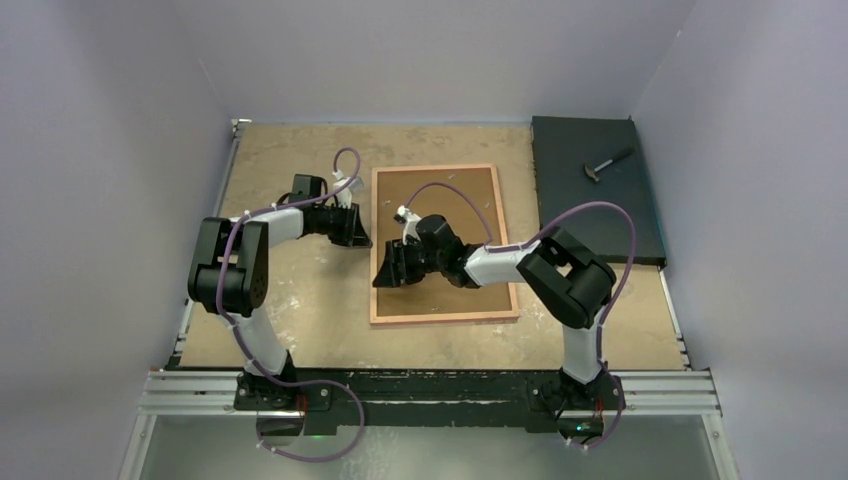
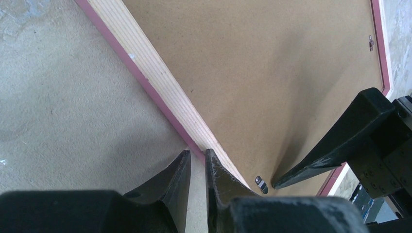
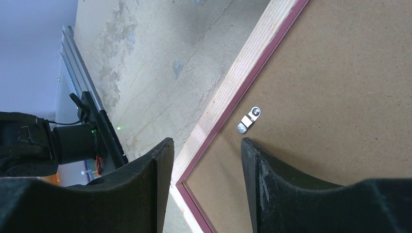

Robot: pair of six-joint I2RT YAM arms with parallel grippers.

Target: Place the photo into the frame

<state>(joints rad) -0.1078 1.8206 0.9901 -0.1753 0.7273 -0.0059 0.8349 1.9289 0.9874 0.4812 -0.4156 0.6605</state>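
My left hand (image 2: 198,154) is clenched almost tight and empty, tips at the left rim of the frame (image 1: 440,169). The frame lies back up on the surface (image 1: 300,290), long sides running away from me, a brown board (image 1: 455,210) inside it. My right hand (image 3: 206,141) is about half open over its near left corner, beside a metal clip (image 3: 249,119). Far right, a hammer (image 1: 607,165) lies on a black mat (image 1: 585,225).
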